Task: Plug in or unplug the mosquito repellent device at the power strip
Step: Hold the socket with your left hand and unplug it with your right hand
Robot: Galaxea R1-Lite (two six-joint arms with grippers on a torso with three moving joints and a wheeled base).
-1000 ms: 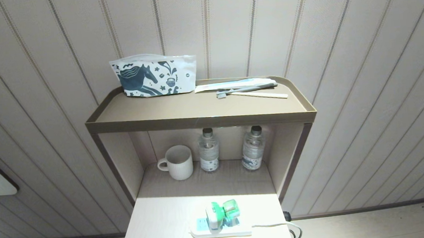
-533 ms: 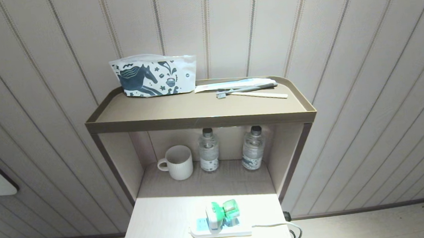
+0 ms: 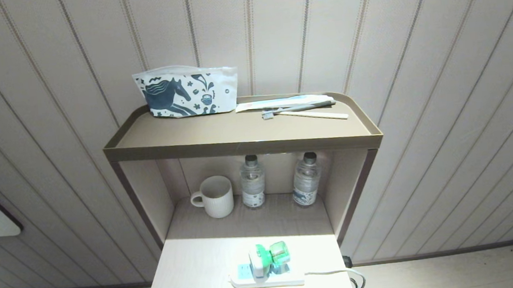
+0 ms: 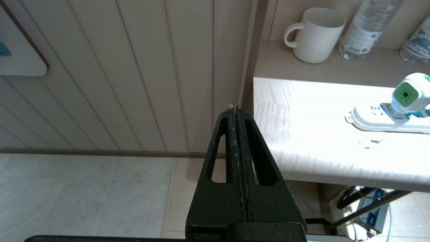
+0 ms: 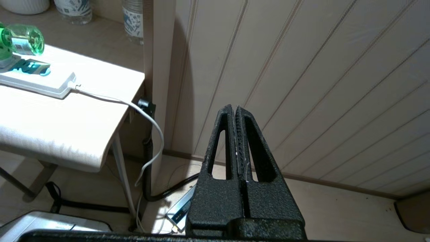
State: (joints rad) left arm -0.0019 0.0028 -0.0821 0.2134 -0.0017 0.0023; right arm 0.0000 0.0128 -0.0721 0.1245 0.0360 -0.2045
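Observation:
The mosquito repellent device [image 3: 266,257], white cap with a green centre and a clear green bottle, sits plugged into the white power strip [image 3: 268,278] on the pale table [image 3: 194,279]. The left wrist view shows the device [image 4: 408,94] on the strip [image 4: 369,121]; the right wrist view shows its green bottle [image 5: 23,40] and the strip [image 5: 37,84]. Neither gripper appears in the head view. My left gripper [image 4: 234,108] is shut, empty, off the table's left side above the floor. My right gripper [image 5: 234,108] is shut, empty, off the table's right side, facing the panelled wall.
A shelf unit [image 3: 242,143] stands behind the table with a white mug [image 3: 214,196] and two water bottles [image 3: 253,181] in its lower bay. A printed pouch [image 3: 184,92] and toothbrushes [image 3: 304,109] lie on top. The strip's white cable [image 5: 134,111] hangs off the table's right edge.

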